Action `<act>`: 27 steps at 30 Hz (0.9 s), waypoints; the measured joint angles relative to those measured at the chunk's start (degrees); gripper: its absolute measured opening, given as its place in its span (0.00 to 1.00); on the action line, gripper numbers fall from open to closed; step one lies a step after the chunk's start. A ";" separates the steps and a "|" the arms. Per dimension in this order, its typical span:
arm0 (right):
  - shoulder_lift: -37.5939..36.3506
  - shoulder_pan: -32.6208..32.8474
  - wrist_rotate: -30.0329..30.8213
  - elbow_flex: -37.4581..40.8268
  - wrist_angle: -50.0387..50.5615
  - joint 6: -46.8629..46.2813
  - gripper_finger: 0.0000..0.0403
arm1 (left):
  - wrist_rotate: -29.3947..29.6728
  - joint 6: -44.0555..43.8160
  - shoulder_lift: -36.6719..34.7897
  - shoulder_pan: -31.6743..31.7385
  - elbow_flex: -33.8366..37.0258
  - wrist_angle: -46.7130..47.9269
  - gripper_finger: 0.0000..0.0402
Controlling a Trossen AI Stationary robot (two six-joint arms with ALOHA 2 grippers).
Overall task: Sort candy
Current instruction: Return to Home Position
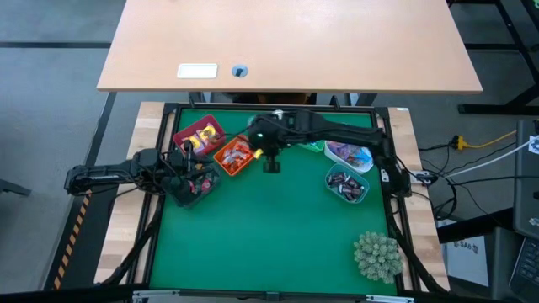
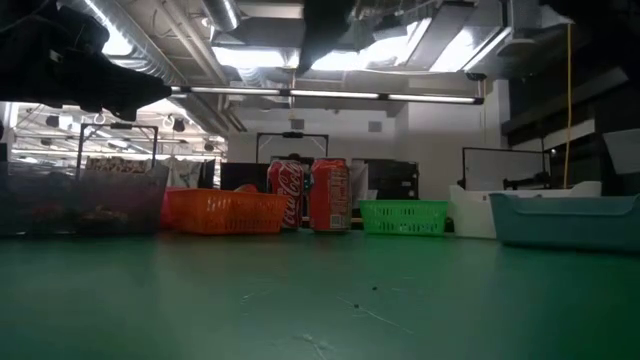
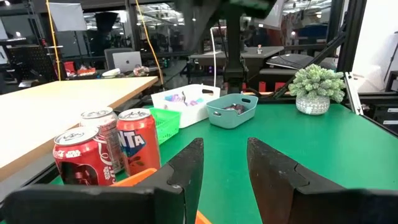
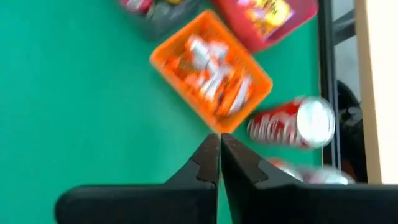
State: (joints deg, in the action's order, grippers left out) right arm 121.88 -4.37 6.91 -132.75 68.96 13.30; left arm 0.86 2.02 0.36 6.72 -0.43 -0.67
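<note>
The candy lies sorted in baskets: orange and white wrappers in the orange basket point(image 4: 211, 74) point(image 1: 235, 156), yellow ones in the red basket point(image 1: 200, 135), mixed-colour ones in the grey basket point(image 1: 195, 185). My right gripper point(image 4: 219, 142) point(image 1: 271, 165) is shut with nothing in it. It hangs well above the mat, just right of the orange basket, slanting down. My left gripper point(image 3: 224, 163) point(image 1: 173, 172) waits at the table's left side by the grey basket, level and open, holding nothing.
Three soda cans point(image 3: 115, 149) point(image 2: 310, 195) stand at the far edge behind the orange basket. A green basket point(image 1: 313, 145), a white basket point(image 1: 349, 154) and a teal basket point(image 1: 347, 185) sit at the right. The spiky plant ball point(image 1: 376, 255) stands near right. Bare mat point(image 1: 269, 236) fills the middle.
</note>
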 joint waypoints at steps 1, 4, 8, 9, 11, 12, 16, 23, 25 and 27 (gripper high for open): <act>-0.81 0.41 -0.01 0.00 2.37 0.03 0.04 | 0.00 0.02 0.00 0.00 0.00 -0.01 0.28; -3.59 1.57 0.16 0.00 7.83 -0.57 0.01 | 0.00 0.00 0.00 0.00 0.02 0.00 0.28; -6.97 3.11 0.58 0.00 14.71 -2.60 0.01 | 0.00 0.00 0.00 0.00 0.01 -0.01 0.28; -7.82 3.56 0.66 0.02 16.39 -3.19 0.01 | 0.00 0.00 0.00 0.02 0.02 -0.01 0.28; -9.53 4.30 1.25 0.02 19.05 -4.84 0.01 | 0.00 0.02 0.00 0.01 0.02 -0.01 0.28; -10.26 4.68 1.71 0.02 20.76 -5.71 0.01 | 0.00 0.00 0.00 0.00 0.02 -0.01 0.28; -14.66 6.22 2.76 2.62 21.13 -8.63 0.01 | 0.00 0.02 0.00 0.01 0.02 -0.01 0.28; -28.03 8.76 7.02 17.36 20.85 -16.36 0.01 | 0.00 0.00 0.00 0.00 0.02 0.00 0.28; -32.84 9.69 11.48 23.79 20.14 -20.17 0.01 | 0.00 0.02 0.00 0.02 0.02 0.00 0.28; -38.08 10.62 14.37 30.88 18.52 -23.89 0.00 | 0.00 0.00 0.00 0.02 0.02 0.00 0.28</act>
State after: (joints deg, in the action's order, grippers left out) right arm 83.80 6.25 21.28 -101.87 87.48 -10.59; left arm 0.86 2.02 0.36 6.74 -0.40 -0.67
